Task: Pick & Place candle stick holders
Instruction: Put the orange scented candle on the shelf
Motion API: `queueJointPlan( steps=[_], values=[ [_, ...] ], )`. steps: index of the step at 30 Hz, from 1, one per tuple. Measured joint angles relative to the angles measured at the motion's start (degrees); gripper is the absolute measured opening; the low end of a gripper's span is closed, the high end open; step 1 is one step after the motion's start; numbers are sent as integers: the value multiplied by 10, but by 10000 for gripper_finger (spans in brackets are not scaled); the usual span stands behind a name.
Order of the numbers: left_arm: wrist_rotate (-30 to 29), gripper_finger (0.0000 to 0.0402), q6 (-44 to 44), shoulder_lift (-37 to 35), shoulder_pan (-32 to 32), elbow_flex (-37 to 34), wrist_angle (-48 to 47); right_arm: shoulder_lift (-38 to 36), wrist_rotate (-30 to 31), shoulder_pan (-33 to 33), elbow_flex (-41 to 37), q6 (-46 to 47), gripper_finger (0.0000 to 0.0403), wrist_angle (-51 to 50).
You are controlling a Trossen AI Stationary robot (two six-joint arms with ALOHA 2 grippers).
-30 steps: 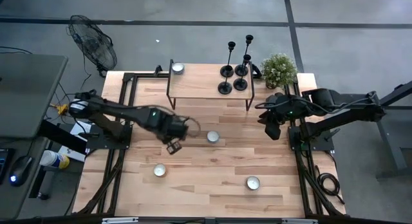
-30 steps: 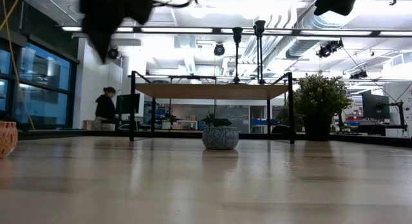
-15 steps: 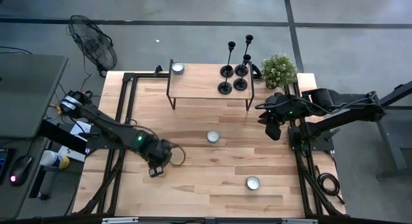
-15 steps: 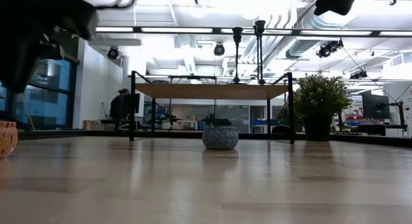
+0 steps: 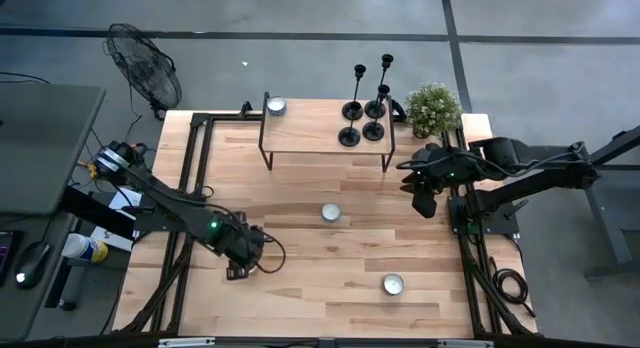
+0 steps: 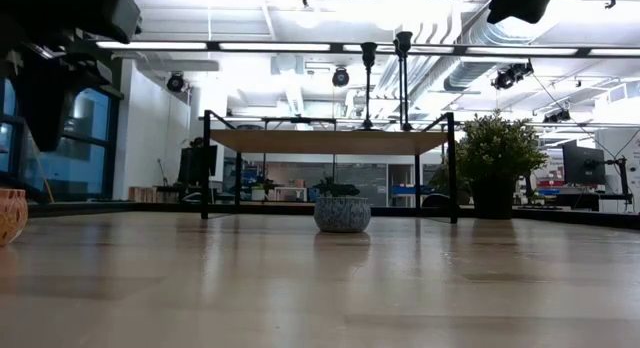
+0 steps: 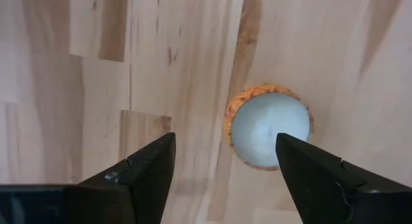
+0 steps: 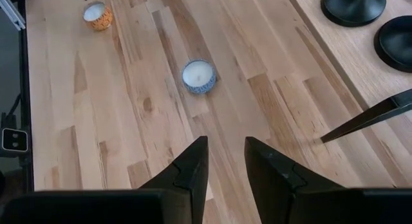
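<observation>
Left hand (image 5: 238,265) low over the front-left part of the counter (image 5: 300,288), fingers spread wide, nothing between them. Left wrist view: an orange-rimmed candle cup (image 7: 268,128) holding white wax sits on the wood just ahead of the open fingers, nearer one fingertip, not touched.

Right hand (image 5: 421,195) waits at the counter's right edge, below the potted plant (image 5: 433,108); fingers nearly together with a narrow gap, empty.

Four candle stick holders (image 5: 362,110) stand upright, clustered at the right end of the raised shelf (image 5: 300,128). A tealight (image 5: 276,106) sits at the shelf's left end. Blue-patterned cup (image 5: 331,212) with white wax mid-counter; another candle (image 5: 392,283) front-right.
</observation>
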Motion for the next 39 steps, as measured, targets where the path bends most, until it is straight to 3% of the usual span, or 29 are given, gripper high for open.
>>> queueJointPlan(
  steps=[19,39],
  values=[
    [-14,263,52,61,0,-2,13,0,-2,0,0,0,94,9],
    [6,256,54,65,0,-40,58,0,-15,0,0,1,94,10]
  ],
)
